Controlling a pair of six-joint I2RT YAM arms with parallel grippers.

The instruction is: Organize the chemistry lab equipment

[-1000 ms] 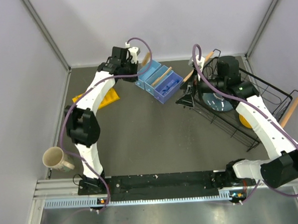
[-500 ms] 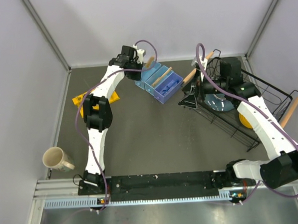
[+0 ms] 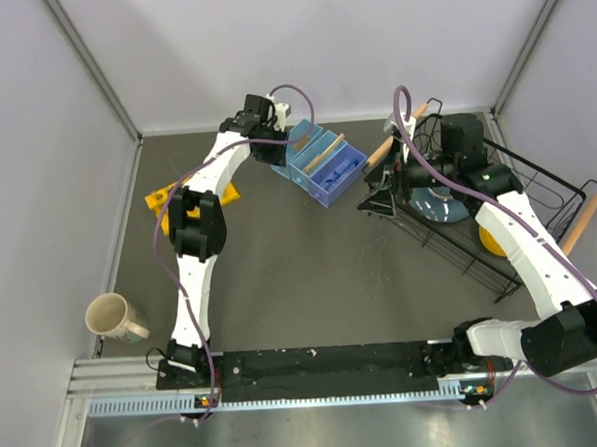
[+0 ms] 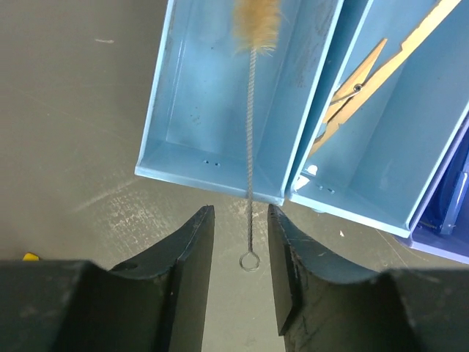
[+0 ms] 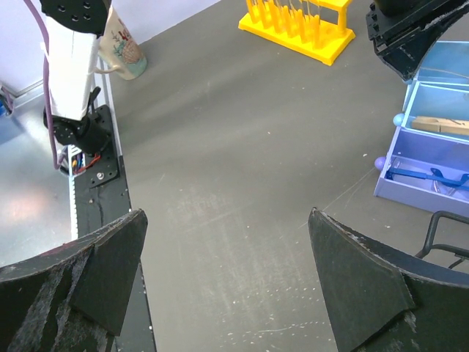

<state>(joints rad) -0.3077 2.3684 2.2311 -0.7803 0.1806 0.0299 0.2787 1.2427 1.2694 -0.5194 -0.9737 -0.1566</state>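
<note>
We see the brush lying in the left compartment of the blue tray, top centre of the left wrist view, its wire loop between the parted, empty fingers of our left gripper (right gripper also agape); likely light and springy, best pinched on its wire.

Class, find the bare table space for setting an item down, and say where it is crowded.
Free: the broad middle of the table, bordered by the yellow rack, blue trays and wire basket. Crowded: the far strip around the trays and basket.
</note>
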